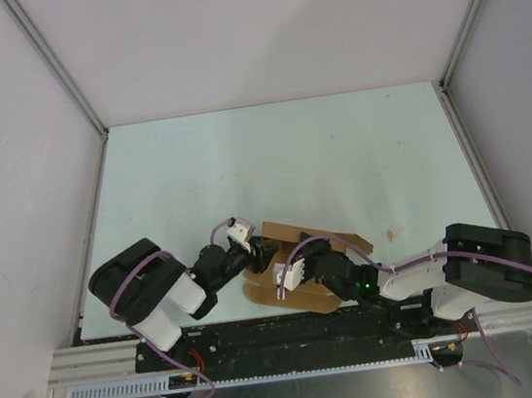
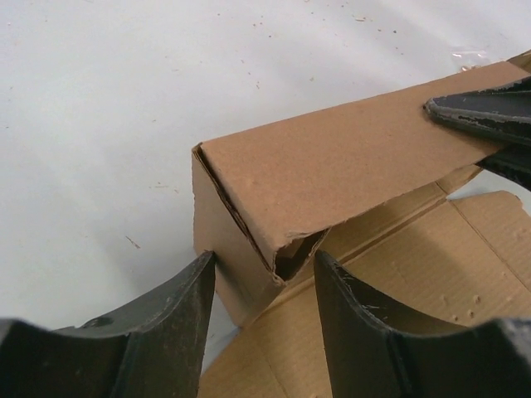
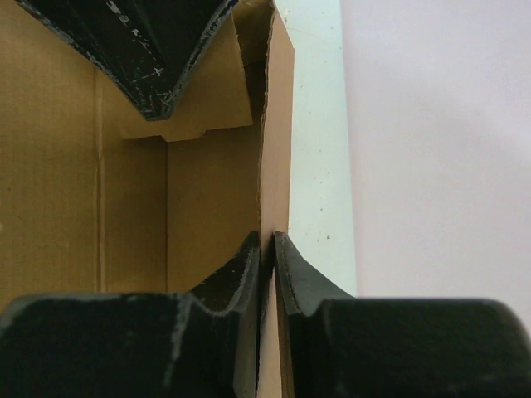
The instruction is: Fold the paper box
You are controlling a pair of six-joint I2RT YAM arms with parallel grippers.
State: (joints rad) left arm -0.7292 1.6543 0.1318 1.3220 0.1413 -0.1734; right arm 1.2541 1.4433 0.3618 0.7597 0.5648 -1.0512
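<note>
- Right pincer [image 3: 267,249] clenched on a box [image 3: 207,191] wall; yank it and thin card could tear.
- Left pincer [image 2: 264,259] released, straddling the corner; half-folded box on tabletop [image 1: 338,150], near edge, might spring flat.

No text, label, brand, number or sign can be read in any view. The box [image 2: 332,157] is seen as plain brown card, and no print is made out on it.
</note>
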